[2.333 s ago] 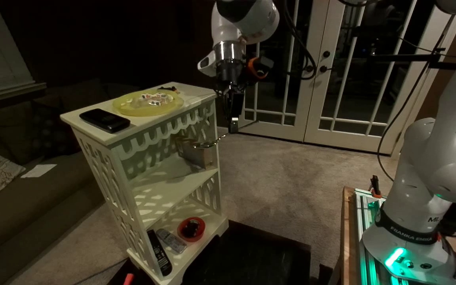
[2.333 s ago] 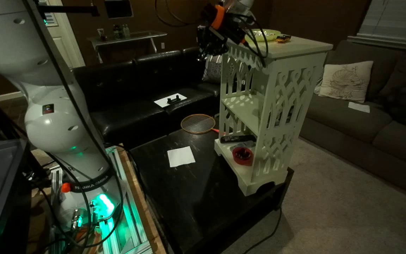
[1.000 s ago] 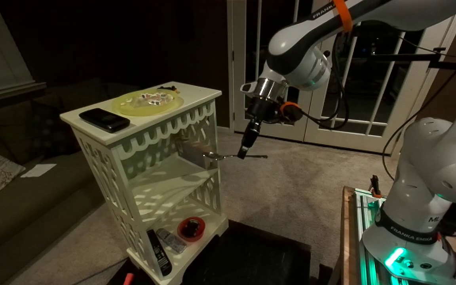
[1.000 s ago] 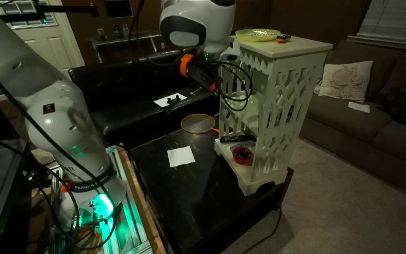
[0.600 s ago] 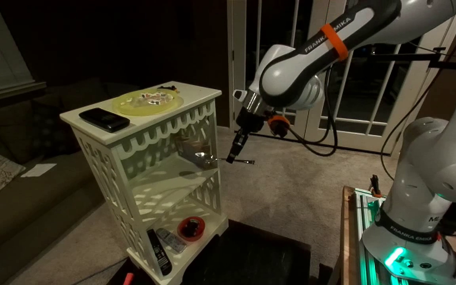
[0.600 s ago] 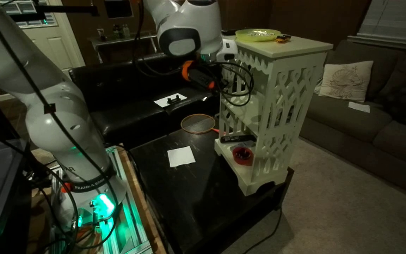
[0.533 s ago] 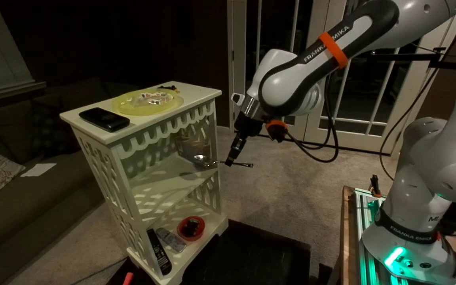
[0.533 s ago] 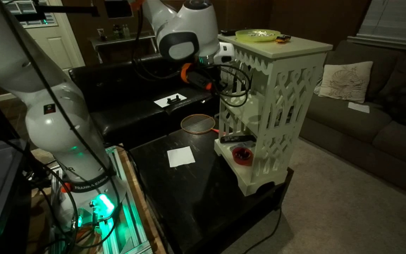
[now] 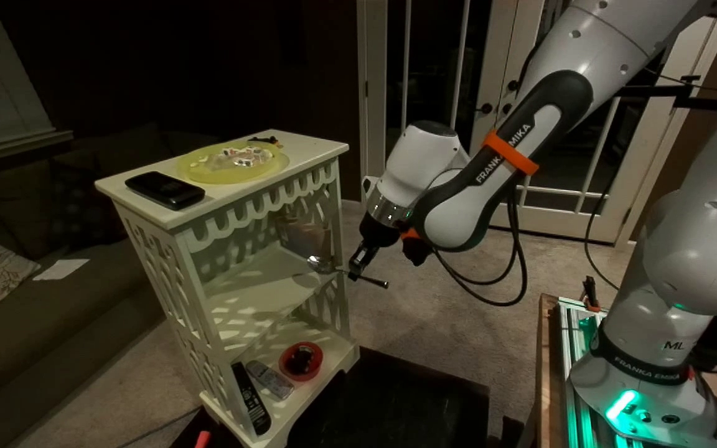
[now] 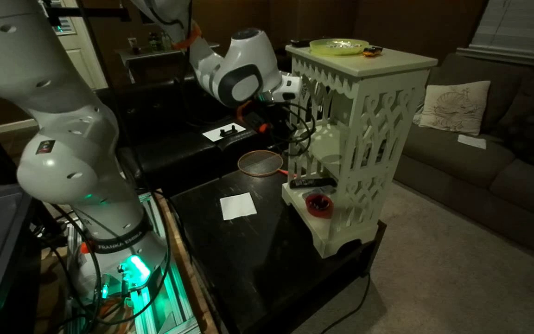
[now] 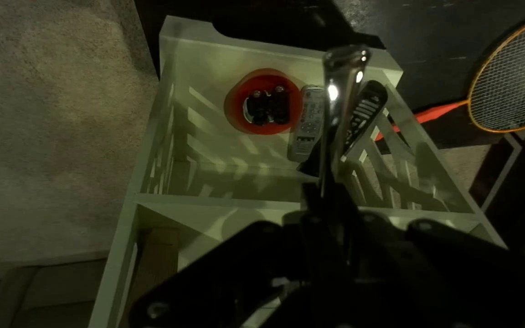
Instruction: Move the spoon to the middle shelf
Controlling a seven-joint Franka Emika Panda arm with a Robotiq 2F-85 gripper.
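My gripper point(image 9: 353, 274) is shut on the handle of the metal spoon point(image 9: 321, 265), outside the stand's open front. The spoon's bowl points into the middle opening, just above the right front part of the pale middle shelf point(image 9: 256, 295); I cannot tell whether it touches. The handle end sticks out behind the fingers, tilted down. In the wrist view the spoon's handle point(image 11: 341, 86) rises from the fingertips point(image 11: 326, 191), and the bowl is hidden behind the gripper. The middle shelf point(image 10: 325, 144) also shows in an exterior view, where cables and the arm hide the spoon.
A box point(image 9: 309, 238) stands at the right end of the middle shelf. Scalloped trim point(image 9: 265, 202) hangs above the opening. The lowest board holds a red bowl point(image 9: 301, 361), a grey remote point(image 9: 270, 378) and a black remote point(image 9: 251, 398). A yellow plate point(image 9: 200, 169) and dark slab point(image 9: 164, 189) lie on top.
My gripper has come down from beside the stand's top to the middle shelf's level, carrying the spoon. Over the last half second it moved lower, and the spoon's handle end tipped further down.
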